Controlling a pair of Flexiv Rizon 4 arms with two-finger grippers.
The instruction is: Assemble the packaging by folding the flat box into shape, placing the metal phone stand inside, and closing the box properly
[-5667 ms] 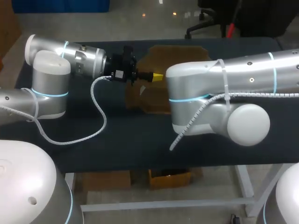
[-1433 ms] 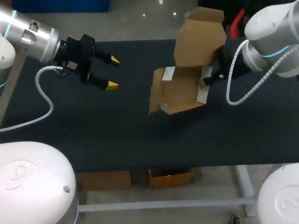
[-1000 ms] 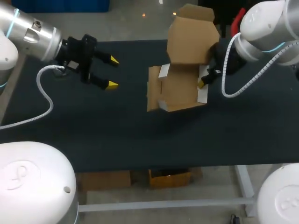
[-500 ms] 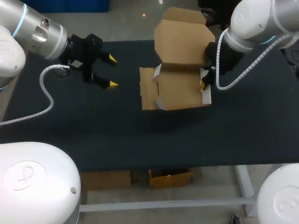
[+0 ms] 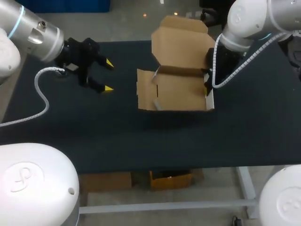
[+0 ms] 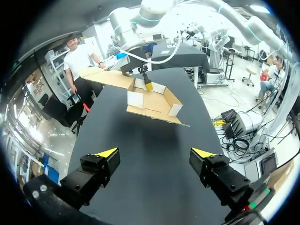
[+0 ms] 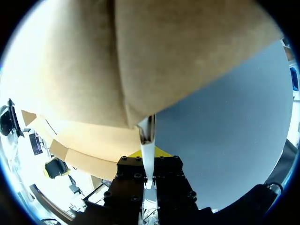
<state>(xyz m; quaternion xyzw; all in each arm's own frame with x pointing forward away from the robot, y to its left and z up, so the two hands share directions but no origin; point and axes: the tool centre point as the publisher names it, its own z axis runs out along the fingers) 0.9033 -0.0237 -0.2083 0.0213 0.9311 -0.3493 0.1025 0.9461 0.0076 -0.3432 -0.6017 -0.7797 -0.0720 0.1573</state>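
The brown cardboard box sits half-folded at the table's middle, its lid standing up at the back and its side flaps out. My right gripper is shut on the box's right side wall. In the right wrist view the thin white-edged wall runs between the closed fingers, with cardboard filling the space ahead. My left gripper hangs open over bare table left of the box. From the left wrist view, the box lies well ahead of the open gripper. No phone stand shows.
Dark table cloth spreads around the box, with free room in front and to the left. My left arm's white cable loops over the table's left part.
My right arm has swung the box leftward and turned it square to the table's front, lid still up. The left gripper drew back slightly to the left and opened.
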